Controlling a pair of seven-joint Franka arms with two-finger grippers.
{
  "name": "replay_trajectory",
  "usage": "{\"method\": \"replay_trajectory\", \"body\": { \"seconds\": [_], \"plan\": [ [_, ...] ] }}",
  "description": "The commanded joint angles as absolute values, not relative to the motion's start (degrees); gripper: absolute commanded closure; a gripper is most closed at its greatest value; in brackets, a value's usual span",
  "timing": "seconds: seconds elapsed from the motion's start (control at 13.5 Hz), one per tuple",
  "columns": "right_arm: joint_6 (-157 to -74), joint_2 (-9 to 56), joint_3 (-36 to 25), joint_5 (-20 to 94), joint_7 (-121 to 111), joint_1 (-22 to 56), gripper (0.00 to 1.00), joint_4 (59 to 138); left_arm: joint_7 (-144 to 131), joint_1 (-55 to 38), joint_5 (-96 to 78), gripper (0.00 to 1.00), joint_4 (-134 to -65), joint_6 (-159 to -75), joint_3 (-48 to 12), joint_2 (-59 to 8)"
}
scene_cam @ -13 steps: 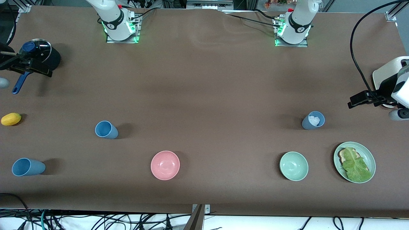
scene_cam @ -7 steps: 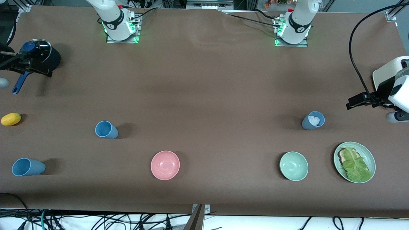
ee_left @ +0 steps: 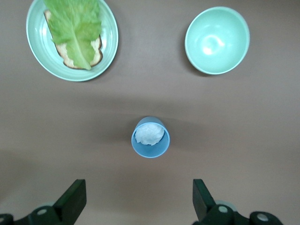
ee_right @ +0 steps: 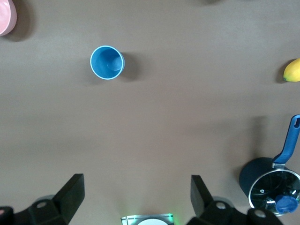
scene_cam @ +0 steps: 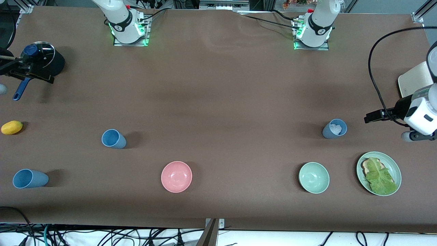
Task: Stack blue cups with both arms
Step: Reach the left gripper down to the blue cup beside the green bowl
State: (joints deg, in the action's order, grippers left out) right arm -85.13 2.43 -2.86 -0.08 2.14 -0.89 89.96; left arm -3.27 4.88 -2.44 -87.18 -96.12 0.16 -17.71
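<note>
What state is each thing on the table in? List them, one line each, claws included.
Left claw: open, over bare table beside the stuffed cup.
Right claw: open, over the pot's end of the table.
Cup with white wad: upright, stuffed.
Middle blue cup: upright, empty.
Corner blue cup: upright, empty.
Pink bowl: upright, empty.
Green bowl: upright, empty.
Plate: holds bread and lettuce.
Pot: lid on.

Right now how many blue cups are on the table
3. One stands toward the right arm's end; another sits nearer the front camera by that end's edge. The third, holding something white, is toward the left arm's end.
</note>
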Motion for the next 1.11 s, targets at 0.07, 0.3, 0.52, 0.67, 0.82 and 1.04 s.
{"method": "replay_trajectory", "body": {
  "seconds": [0.07,0.3,0.52,0.67,0.82,1.04],
  "plan": [
    [-84.73,3.16,-2.72,0.88,1.41,-1.58,0.0,88.24,-2.74,6.67,-1.49,0.0,-85.61,-97.29,-0.18,-23.46],
    [-84.73,3.16,-2.72,0.88,1.41,-1.58,0.0,88.24,-2.64,7.82,-1.05,0.0,-93.13,-107.37,-0.26,-24.44],
    [-84.73,3.16,-2.72,0.88,1.41,-1.58,0.0,88.24,-2.29,7.39,0.69,0.0,-102.36,-116.42,-0.79,-23.03],
    [-84.73,3.16,-2.72,0.88,1.41,-1.58,0.0,88.07,-2.29,7.38,1.58,0.0,-106.68,-120.74,-0.79,-22.24],
    [-84.73,3.16,-2.72,0.88,1.49,-1.58,0.0,88.07,-2.29,7.38,1.76,0.0,-108.19,-121.99,-0.88,-22.24],
    [-84.73,3.16,-2.72,0.88,1.49,-1.58,0.0,88.07,-2.29,7.29,1.76,0.0,-109.07,-122.95,-0.88,-22.76]
  ]
}}
